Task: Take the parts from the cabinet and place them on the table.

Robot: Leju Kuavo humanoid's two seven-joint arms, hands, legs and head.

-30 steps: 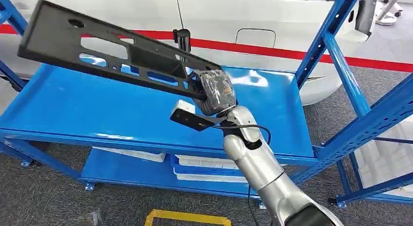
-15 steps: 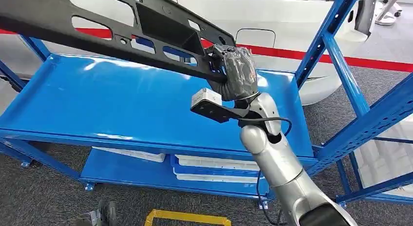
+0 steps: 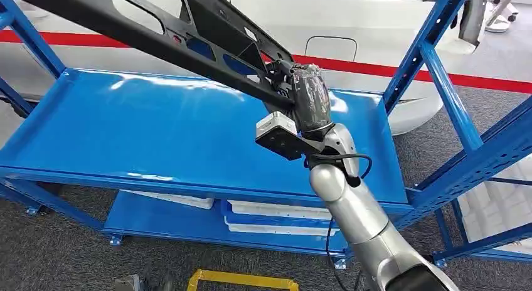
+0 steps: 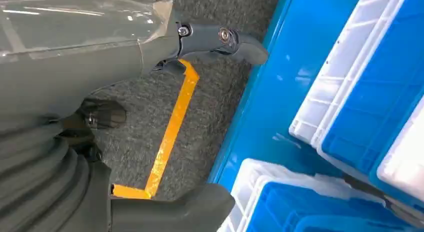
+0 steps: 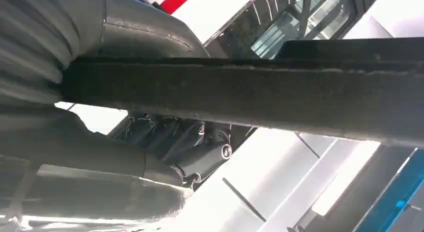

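Far end of the black part [image 3: 157, 31] beyond the frame edge.

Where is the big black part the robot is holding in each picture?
Head view: the black part slants from the top left corner down to the right hand, above the blue shelf.
Left wrist view: not in it.
Right wrist view: the black part is a dark bar across the middle.
Shared landmark: the right hand gripping it.

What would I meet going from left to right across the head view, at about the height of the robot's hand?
Blue shelf post → black part → right hand gripping the part's end → slanted blue upright → grey carpet.
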